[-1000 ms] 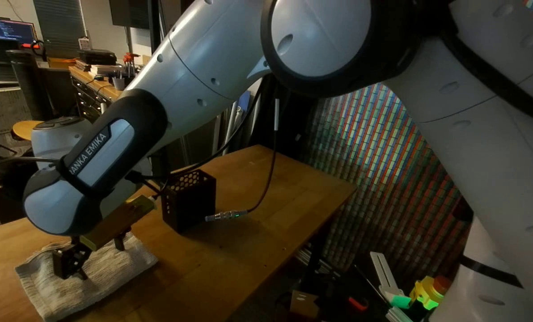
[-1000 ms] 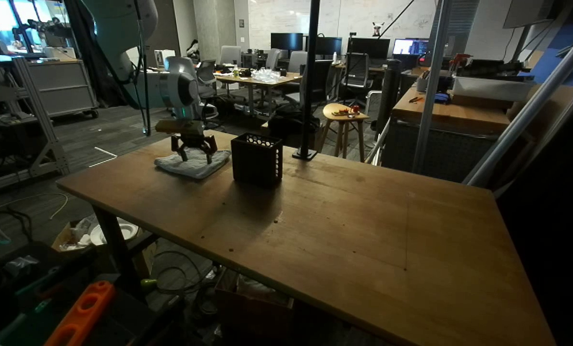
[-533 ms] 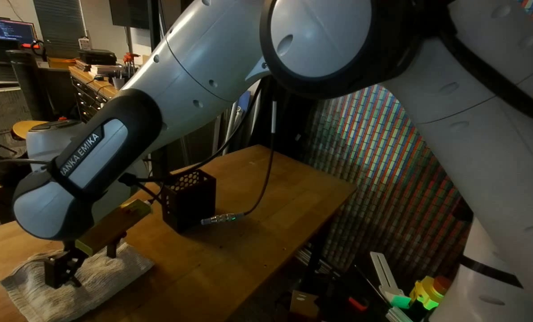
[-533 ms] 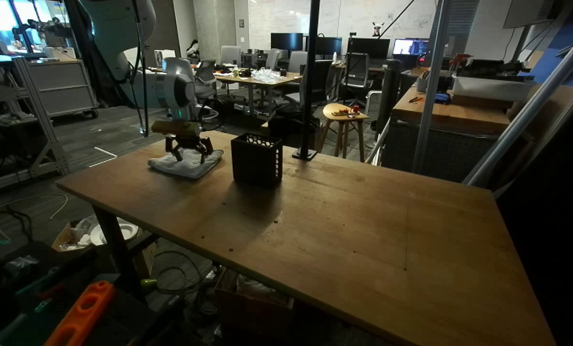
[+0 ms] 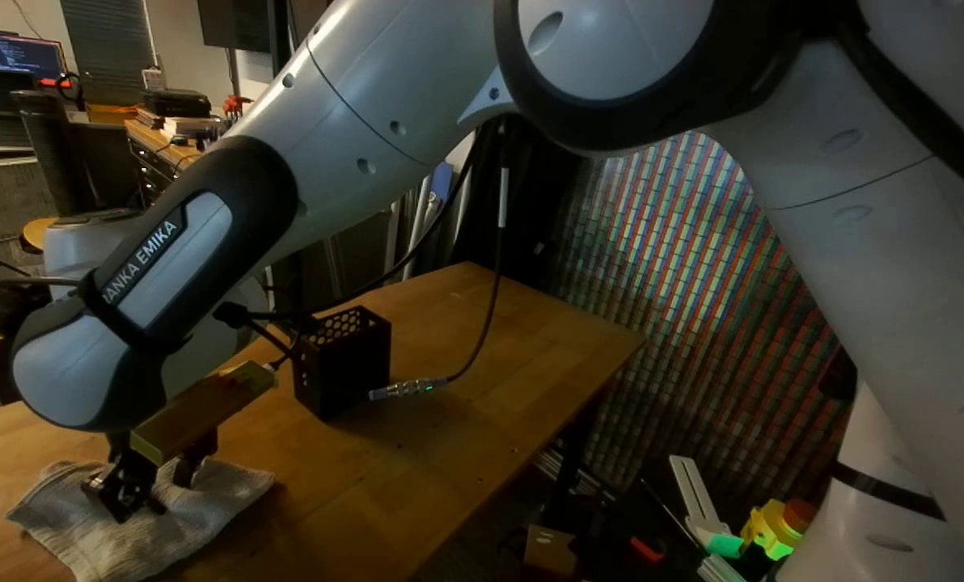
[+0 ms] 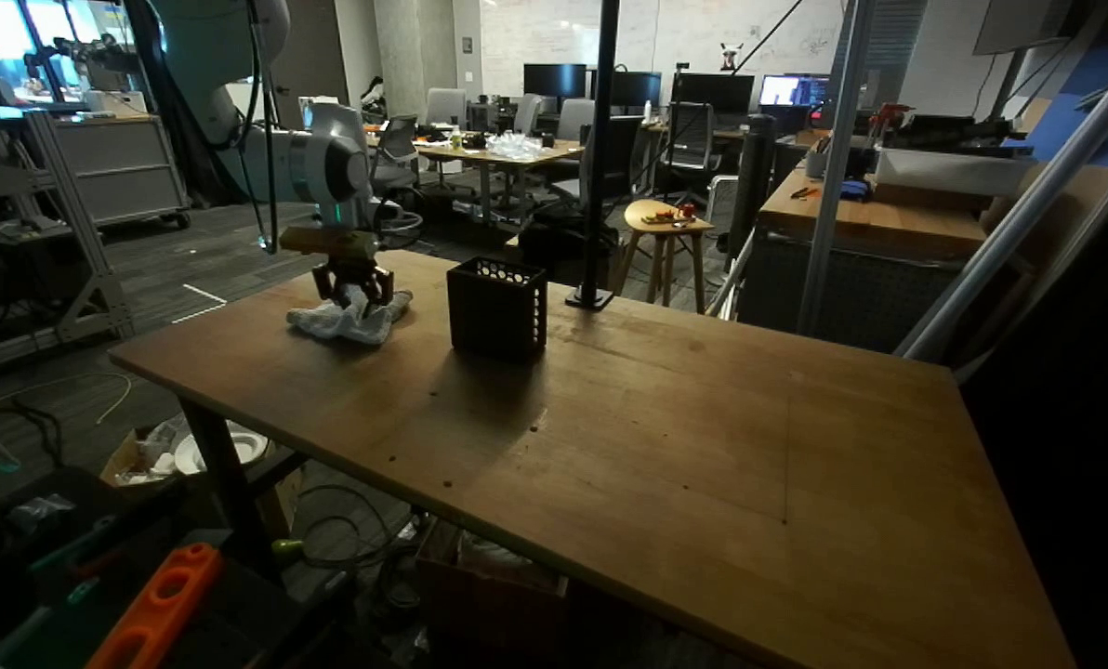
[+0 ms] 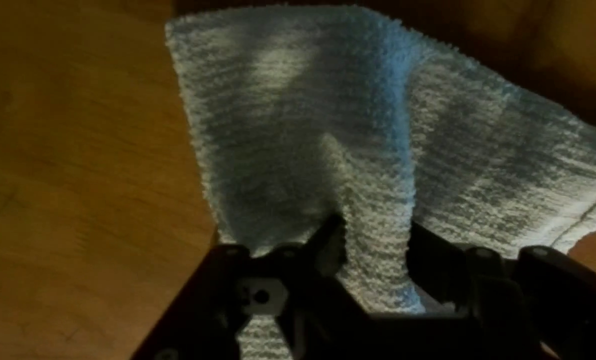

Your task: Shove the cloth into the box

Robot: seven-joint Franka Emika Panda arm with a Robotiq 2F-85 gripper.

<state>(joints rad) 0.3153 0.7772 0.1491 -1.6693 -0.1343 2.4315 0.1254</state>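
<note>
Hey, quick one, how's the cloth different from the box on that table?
The cloth is pale and looks soft, while the box is black and stiff-looking, with holes in its walls. The cloth lies low and rumpled; the box stands upright and taller. The cloth has a fold bunched up inside the gripper; the box stands apart from it. Both rest on the wooden table.

You have a pale grey cloth [image 7: 278, 100] lying rumpled on the worktop [image 6: 684, 446], its middle raised in a ridge. Near it but apart, your black box [image 6: 491, 316] stands upright, open-topped and perforated (its dark inside is hard to judge).
</note>
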